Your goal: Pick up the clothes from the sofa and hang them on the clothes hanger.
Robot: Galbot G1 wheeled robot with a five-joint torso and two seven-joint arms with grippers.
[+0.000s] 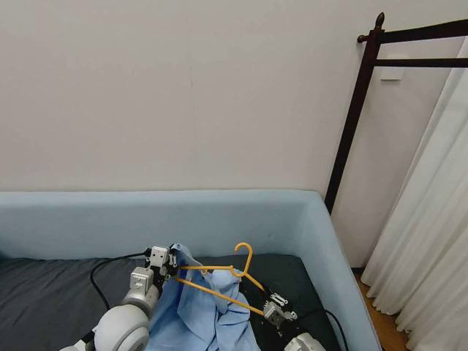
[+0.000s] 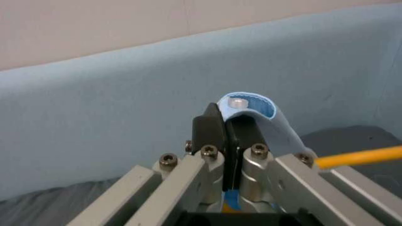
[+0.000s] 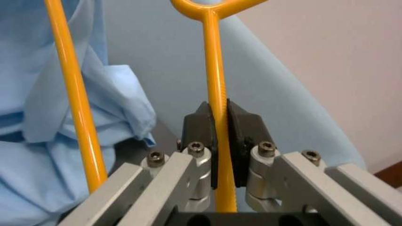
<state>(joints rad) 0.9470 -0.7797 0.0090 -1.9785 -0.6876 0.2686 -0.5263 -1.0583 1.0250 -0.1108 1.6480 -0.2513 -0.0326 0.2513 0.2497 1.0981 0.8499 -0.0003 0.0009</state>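
Head view looks down on a pale blue sofa with a dark seat cushion, and both arms reach forward from the near edge over the right part of the seat. The left arm extends up and away from the robot, wrist raised. Its left claw is pinched tight on an edge of the light-blue shirt; in the left wrist view a buttoned fold of the cloth curls over one of the closed fingertips. The right arm lies low at the near right, angled toward the left arm. Its right claw is clamped around a sloping shoulder of the orange hanger, with the rod running between the dark pads in the right wrist view. The hanger is tilted, hook pointing up toward the sofa's backrest, and the shirt is beneath it, hanging from the left claw down to the cushion. A dark wooden rack stands at the far right beyond the sofa's arm, beside a white curtain.
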